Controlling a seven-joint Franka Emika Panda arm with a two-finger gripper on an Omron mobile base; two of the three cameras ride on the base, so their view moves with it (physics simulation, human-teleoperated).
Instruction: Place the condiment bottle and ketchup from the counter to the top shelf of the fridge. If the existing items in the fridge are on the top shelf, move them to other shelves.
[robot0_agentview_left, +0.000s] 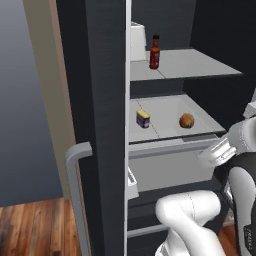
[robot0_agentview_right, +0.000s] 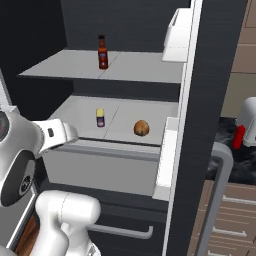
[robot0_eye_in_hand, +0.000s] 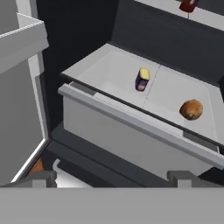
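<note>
The condiment bottle (robot0_agentview_left: 155, 52) (robot0_agentview_right: 103, 52), dark red with a black cap, stands upright on the fridge's top shelf (robot0_agentview_left: 200, 65) (robot0_agentview_right: 145, 67); its base shows in the hand view (robot0_eye_in_hand: 188, 5). A red ketchup bottle (robot0_agentview_right: 239, 137) stands on the dark counter to the right of the fridge, seen just beside the door's handle. My gripper (robot0_eye_in_hand: 113, 178) is open with nothing between its fingers. It hangs in front of the fridge, low before the middle shelf (robot0_eye_in_hand: 113, 70).
On the middle shelf are a small purple jar with a yellow lid (robot0_agentview_left: 143, 119) (robot0_agentview_right: 100, 118) (robot0_eye_in_hand: 142, 79) and a round brown item (robot0_agentview_left: 186, 120) (robot0_agentview_right: 141, 128) (robot0_eye_in_hand: 191, 109). Open fridge doors (robot0_agentview_left: 100, 125) (robot0_agentview_right: 210, 125) flank the opening. A white appliance (robot0_agentview_right: 248, 117) stands by the ketchup.
</note>
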